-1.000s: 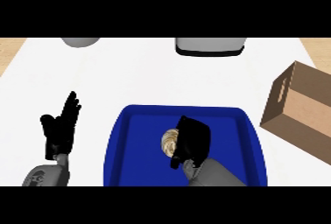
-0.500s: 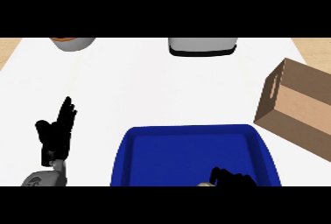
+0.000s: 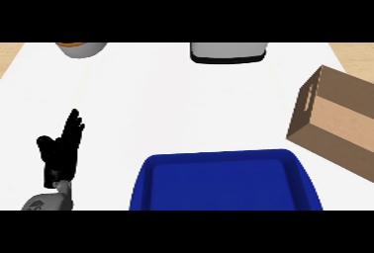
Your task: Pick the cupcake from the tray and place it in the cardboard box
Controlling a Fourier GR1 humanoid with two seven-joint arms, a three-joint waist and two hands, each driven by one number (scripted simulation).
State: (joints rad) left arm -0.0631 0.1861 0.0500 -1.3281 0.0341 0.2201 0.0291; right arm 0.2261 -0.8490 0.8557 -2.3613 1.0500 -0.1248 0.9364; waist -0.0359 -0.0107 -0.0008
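Note:
The blue tray (image 3: 219, 163) lies at the lower middle of the head view, and the part of it that shows holds nothing. No cupcake shows anywhere. The cardboard box (image 3: 337, 118) stands at the right edge, tilted, just beyond the tray's far right corner. My left hand (image 3: 61, 150) rests open at the lower left, fingers up, well left of the tray. My right hand is out of the picture.
A grey bowl (image 3: 82, 48) with something orange in it sits at the far left of the white counter (image 3: 182, 99). A grey, dark-based container (image 3: 228, 52) stands at the far middle.
The tray has slid toward the lower edge. My right hand with the cupcake has dropped out of the picture. The left hand kept its pose.

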